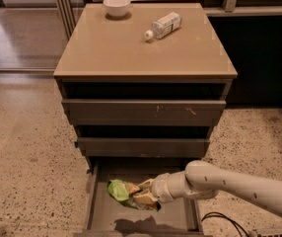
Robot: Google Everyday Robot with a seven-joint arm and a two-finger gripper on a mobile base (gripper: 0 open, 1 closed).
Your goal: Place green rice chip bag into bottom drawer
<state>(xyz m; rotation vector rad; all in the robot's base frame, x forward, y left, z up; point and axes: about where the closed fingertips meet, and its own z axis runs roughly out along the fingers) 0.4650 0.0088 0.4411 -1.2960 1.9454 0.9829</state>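
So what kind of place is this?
Probably an office or lab test area: speckled terrazzo floor and a lone three-drawer cabinet. The gripper holds the green rice chip bag over the open bottom drawer.

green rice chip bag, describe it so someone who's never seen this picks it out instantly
Find the tan-topped cabinet with three drawers; the bottom drawer is pulled open. Over its floor, the gripper on the white arm holds the green rice chip bag: crumpled green foil, unlike the white bowl and bottle on top.
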